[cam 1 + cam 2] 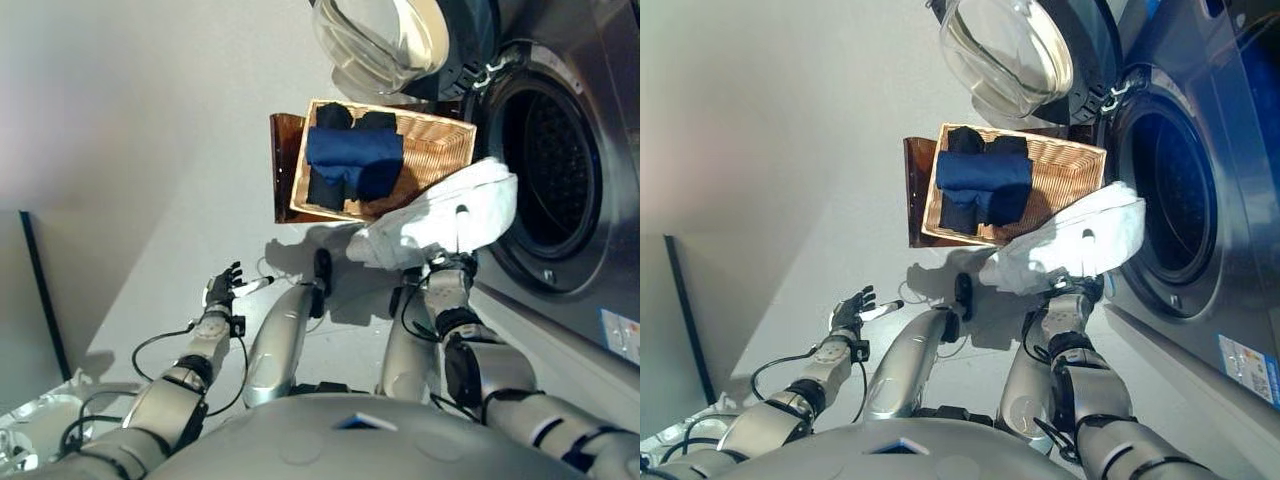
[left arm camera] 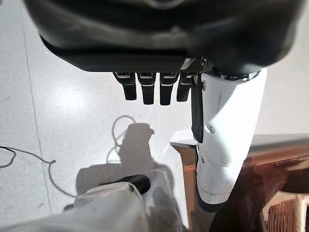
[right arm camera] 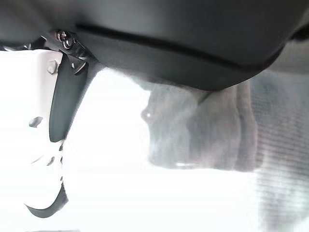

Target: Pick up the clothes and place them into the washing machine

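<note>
1. Up by the washing machine point(image 1: 560, 150) door opening, the right hand point(image 1: 452, 262) grips a white garment point(image 1: 440, 215).
2. Dark clothes point(image 1: 352, 160) lie in the wicker basket point(image 1: 445, 145).
3. Left hand point(image 1: 224, 287) hangs empty, fingers relaxed.

A woven wicker basket point(image 1: 440, 150) rests on a brown wooden stand point(image 1: 283, 165) at about twelve o'clock, on a pale grey floor point(image 1: 130, 120).

White garment point(image 1: 445, 215) bunched, held up by right hand point(image 1: 450, 268) beside washing machine point(image 1: 560, 150) opening (door open). Dark blue clothes point(image 1: 352, 160) folded in wicker basket point(image 1: 440, 145).
</note>
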`<state>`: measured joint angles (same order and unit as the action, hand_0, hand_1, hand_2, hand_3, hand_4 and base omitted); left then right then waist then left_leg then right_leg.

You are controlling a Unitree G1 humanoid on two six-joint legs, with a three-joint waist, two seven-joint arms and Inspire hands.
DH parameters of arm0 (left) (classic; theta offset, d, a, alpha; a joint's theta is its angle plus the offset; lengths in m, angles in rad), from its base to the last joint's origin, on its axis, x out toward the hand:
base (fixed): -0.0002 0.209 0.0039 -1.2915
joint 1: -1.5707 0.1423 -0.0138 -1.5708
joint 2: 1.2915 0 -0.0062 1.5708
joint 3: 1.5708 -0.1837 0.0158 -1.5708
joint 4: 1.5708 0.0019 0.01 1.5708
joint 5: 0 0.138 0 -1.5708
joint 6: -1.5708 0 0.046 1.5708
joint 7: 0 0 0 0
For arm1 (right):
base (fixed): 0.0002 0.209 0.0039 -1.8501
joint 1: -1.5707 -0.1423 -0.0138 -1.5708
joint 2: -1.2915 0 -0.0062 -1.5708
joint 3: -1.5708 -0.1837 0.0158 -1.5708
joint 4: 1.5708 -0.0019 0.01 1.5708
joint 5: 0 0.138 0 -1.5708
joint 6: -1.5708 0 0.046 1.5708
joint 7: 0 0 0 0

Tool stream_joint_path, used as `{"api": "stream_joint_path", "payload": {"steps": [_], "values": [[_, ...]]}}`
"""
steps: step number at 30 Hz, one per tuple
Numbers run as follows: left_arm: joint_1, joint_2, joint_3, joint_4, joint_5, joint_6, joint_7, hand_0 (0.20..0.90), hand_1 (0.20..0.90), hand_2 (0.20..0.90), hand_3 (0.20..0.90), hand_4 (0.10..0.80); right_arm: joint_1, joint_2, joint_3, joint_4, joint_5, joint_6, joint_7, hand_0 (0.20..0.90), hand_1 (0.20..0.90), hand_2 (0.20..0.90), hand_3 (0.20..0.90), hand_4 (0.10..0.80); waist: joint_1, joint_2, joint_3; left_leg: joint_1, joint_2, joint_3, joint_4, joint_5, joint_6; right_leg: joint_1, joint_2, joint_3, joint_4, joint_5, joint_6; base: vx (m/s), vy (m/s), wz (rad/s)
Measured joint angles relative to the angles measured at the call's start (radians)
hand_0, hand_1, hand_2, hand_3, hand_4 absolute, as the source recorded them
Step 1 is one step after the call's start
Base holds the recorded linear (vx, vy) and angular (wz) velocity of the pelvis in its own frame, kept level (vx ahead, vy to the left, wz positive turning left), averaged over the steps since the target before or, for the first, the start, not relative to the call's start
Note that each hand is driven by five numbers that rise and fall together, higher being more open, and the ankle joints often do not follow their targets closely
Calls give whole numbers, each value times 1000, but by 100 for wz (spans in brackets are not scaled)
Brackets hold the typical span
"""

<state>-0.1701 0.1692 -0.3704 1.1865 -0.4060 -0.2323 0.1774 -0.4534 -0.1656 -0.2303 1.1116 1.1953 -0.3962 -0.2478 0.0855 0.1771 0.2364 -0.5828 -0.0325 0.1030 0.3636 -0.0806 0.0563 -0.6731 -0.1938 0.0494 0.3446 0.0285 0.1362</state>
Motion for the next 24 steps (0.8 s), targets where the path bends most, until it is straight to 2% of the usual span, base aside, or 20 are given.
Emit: {"api": "stream_joint_path", "payload": {"steps": [4,7,8,11,16,18,20,22,24], "values": [[6,-11,-5,-14,1,-10,-4,900,900,900,900,800,-43,-63,-59,-31,-2,-38,-65,200,200,200,200,300,0,14,0,2,-1,0,-11,2,-2,-1,0,1,-2,-4,-6,4,-4,-1],[9,-13,-4,-20,1,-10,-4,900,900,900,900,800,-88,-150,-110,-43,-12,-47,-119,200,200,200,200,300,11,33,1,17,-3,2,-33,10,-3,0,-1,7,-5,-3,-5,7,0,-3],[20,-13,-3,-22,1,-12,-4,900,900,900,900,800,-122,-180,-165,-70,7,-40,-159,200,200,200,200,300,13,50,-7,23,-7,3,-53,17,-5,-1,-2,10,-11,-3,-5,8,3,-5],[34,-12,-4,-26,1,-15,-3,900,900,900,900,800,-176,-190,-195,-75,2,-84,-236,200,200,200,200,300,14,79,-11,40,-11,6,-89,30,-4,0,-2,16,-18,-3,-4,7,-13,-5],[34,-9,-4,-40,2,-16,-4,900,900,900,900,800,-229,-220,-241,-69,8,-84,-305,200,200,200,200,300,16,87,-10,52,-18,12,-107,35,0,0,-10,21,-24,1,3,0,0,0],[32,-8,-3,-41,2,-17,-5,900,900,900,900,800,-246,-232,-250,-69,9,-83,-319,200,200,200,200,300,16,91,-8,53,-18,14,-112,36,3,0,-13,22,-32,2,5,0,0,0],[29,-10,-4,-48,2,-17,-6,900,900,900,900,800,-262,-291,-229,-69,-4,-82,-316,200,200,200,200,300,23,104,-1,54,-24,15,-120,40,9,0,-19,23,-36,3,6,0,0,0],[27,-9,-4,-56,2,-16,-6,900,900,900,900,800,-302,-418,-210,-67,-30,-83,-311,200,200,200,200,300,39,126,15,62,-32,22,-129,44,11,0,-22,31,-37,8,14,-14,-12,-3],[30,-9,-4,-61,1,-16,-6,900,900,900,900,800,-327,-423,-189,-62,-39,-89,-289,200,200,200,200,300,43,142,26,67,-34,24,-135,45,11,0,-22,34,-35,8,15,-30,-8,-7]]}}
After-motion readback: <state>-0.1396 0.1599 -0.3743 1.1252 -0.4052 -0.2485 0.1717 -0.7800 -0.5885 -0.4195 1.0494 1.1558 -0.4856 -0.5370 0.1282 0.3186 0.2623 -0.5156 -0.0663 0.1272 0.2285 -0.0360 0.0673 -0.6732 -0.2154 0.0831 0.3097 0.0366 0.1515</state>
